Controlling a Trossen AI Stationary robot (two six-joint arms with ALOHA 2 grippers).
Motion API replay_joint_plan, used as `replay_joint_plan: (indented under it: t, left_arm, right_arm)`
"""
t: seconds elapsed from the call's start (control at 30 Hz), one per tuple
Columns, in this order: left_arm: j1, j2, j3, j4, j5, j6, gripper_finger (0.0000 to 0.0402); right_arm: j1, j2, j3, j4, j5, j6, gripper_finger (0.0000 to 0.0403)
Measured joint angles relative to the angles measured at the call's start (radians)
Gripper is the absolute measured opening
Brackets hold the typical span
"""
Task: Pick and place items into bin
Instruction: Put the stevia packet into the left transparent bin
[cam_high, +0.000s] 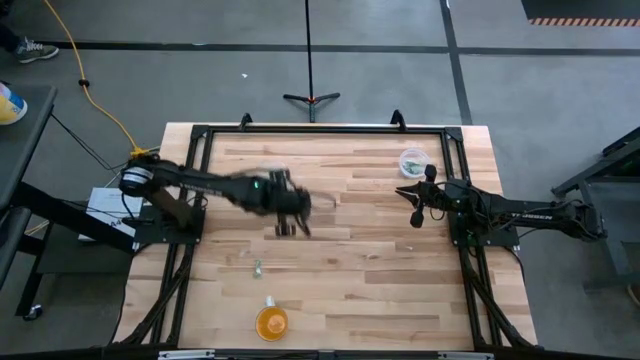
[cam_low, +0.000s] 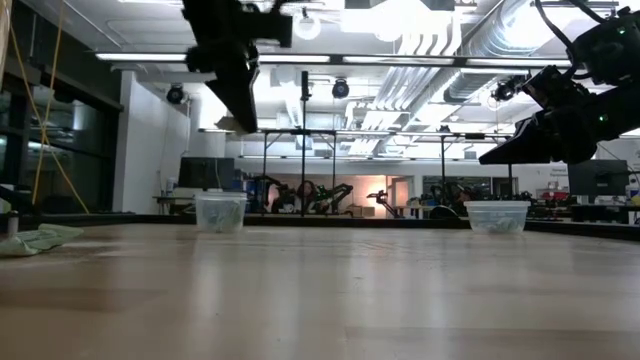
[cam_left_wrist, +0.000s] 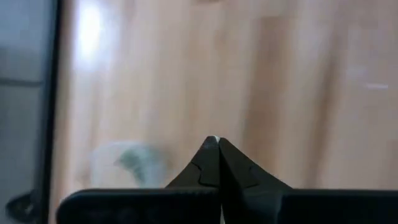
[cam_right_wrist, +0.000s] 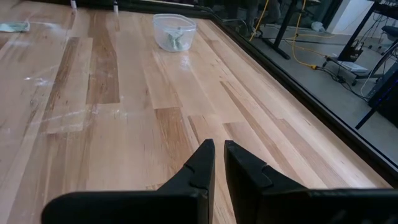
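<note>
The left gripper (cam_high: 293, 222) hung above the middle of the counter (cam_high: 380, 270), well clear of the wood. Its jaws were pressed together. In the left wrist view a tiny pale speck showed at the very tip of the jaws (cam_left_wrist: 215, 139). It could have been one of the items, but I could not tell for sure. The right gripper (cam_high: 417, 215) waited at the right side of the counter, near the clear bin (cam_high: 413, 162). Its jaws were almost together, with only a thin slit between them, and they held nothing.

Several pale-green items (cam_right_wrist: 175, 38) lay already inside the clear bin. One loose item (cam_high: 257, 267) lay on the bare wood nearer the front of the counter.

I judged the items to be very light and thin, with a soft, crinkly wrapper that is probably a little slippery. They lay flat on the wood, so the jaws would need to come down until the tips nearly touch the counter, one tip on each side of the piece, and close across its middle, where the body seems thickest. A twisted end of wrapper could slip out. A hard squeeze would probably only crumple the wrapper, so a firm closing looked safe.
</note>
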Motion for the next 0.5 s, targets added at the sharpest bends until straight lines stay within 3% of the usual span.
replay_joint_plan:
  t: [0.3, 0.5]
  left_arm:
    - [0.318, -0.01, -0.045, -0.018, 0.174, 0.113, 0.0026]
    - [0.453, -0.01, -0.078, 0.015, 0.296, 0.194, 0.0025]
  right_arm:
    - [0.0, 0.0, 0.0, -0.001, 0.0, 0.0, 0.0028]
    - [0.0, 0.0, 0.0, -0.001, -0.004, 0.0, 0.0028]
